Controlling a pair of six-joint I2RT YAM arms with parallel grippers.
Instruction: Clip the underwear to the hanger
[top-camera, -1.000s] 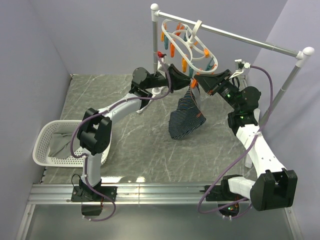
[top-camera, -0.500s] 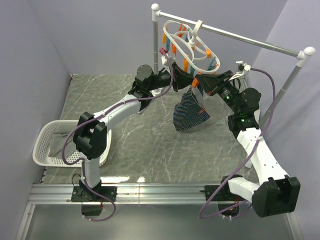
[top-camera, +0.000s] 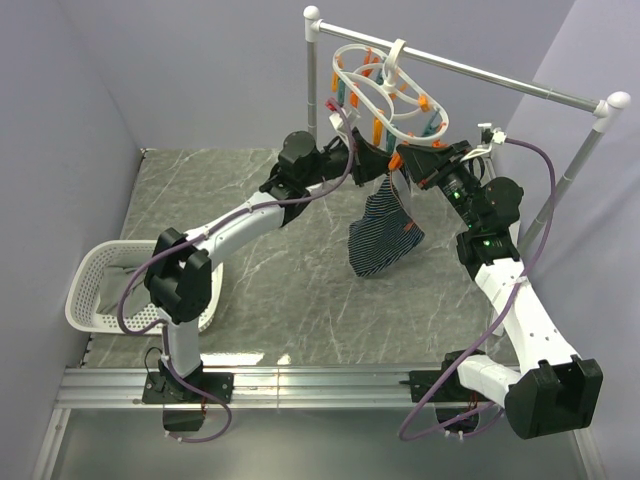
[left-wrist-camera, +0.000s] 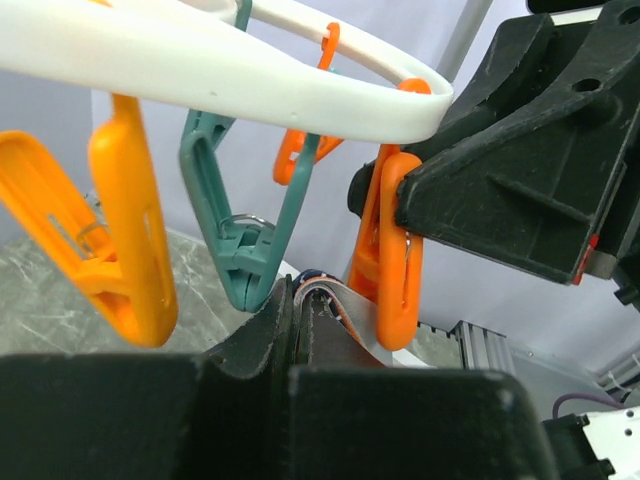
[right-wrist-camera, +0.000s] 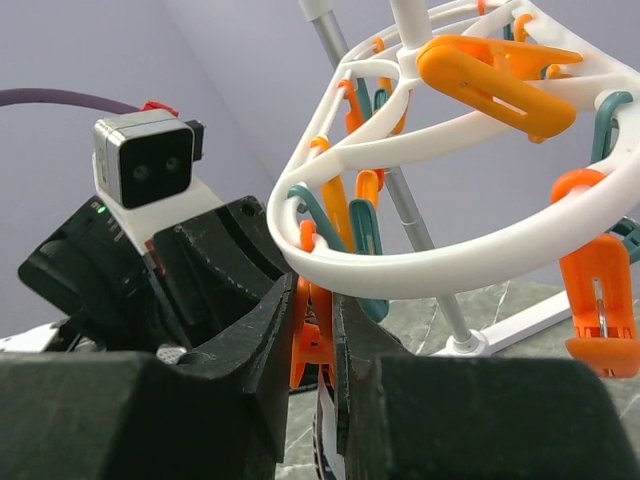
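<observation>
Two arms meet beneath the hanger (top-camera: 390, 95) on the rail (top-camera: 500, 80), and the underwear (top-camera: 383, 240) dangles under them. Left wrist: the left gripper (left-wrist-camera: 298, 315) pinches the underwear's edge just below a teal peg (left-wrist-camera: 240, 250). Right wrist: the right gripper (right-wrist-camera: 318, 312) squeezes an orange peg (right-wrist-camera: 308, 345).

Dangling pegs (left-wrist-camera: 125, 230) and the stand's post (top-camera: 311, 80) crowd the hanger (left-wrist-camera: 250, 85).

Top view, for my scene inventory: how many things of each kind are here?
Robot arms: 2
Underwear: 1
Clip hanger: 1
Rail stand: 1
Laundry basket: 1
Grey-green cloth: 1
Total: 7
</observation>
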